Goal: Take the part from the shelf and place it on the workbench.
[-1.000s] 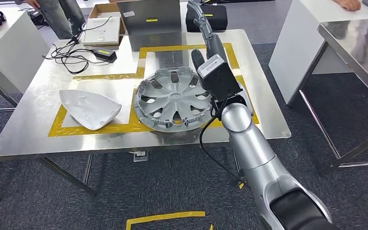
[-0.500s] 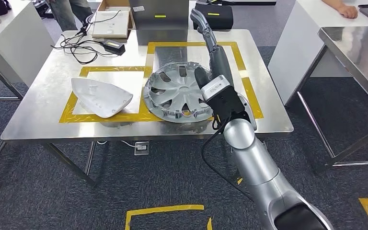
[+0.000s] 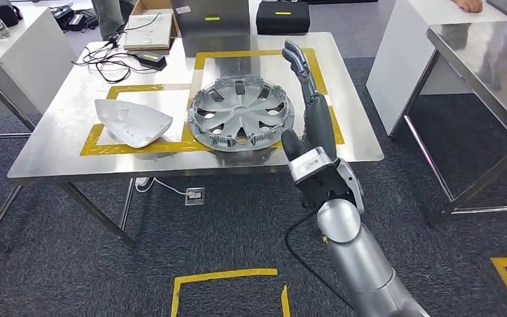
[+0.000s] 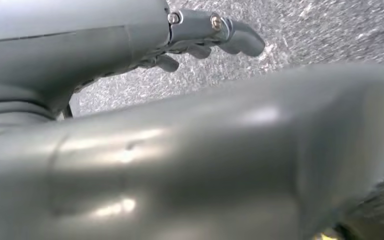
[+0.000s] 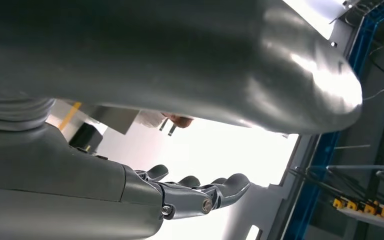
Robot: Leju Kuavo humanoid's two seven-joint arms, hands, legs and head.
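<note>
The hubcap (image 3: 241, 113) lies flat on the counter (image 3: 53, 148) inside the yellow tape; placement appears complete. The right hand (image 3: 302, 66) hovers beside it, released, fingers extended.

We find no legible text, brand, number or sign in these views. The small yellow labels on the grey case (image 3: 212, 16) and the black case (image 3: 282, 16) at the far edge of the workbench (image 3: 53, 142) are too small to read, as is the white sticker on the grey case.
</note>
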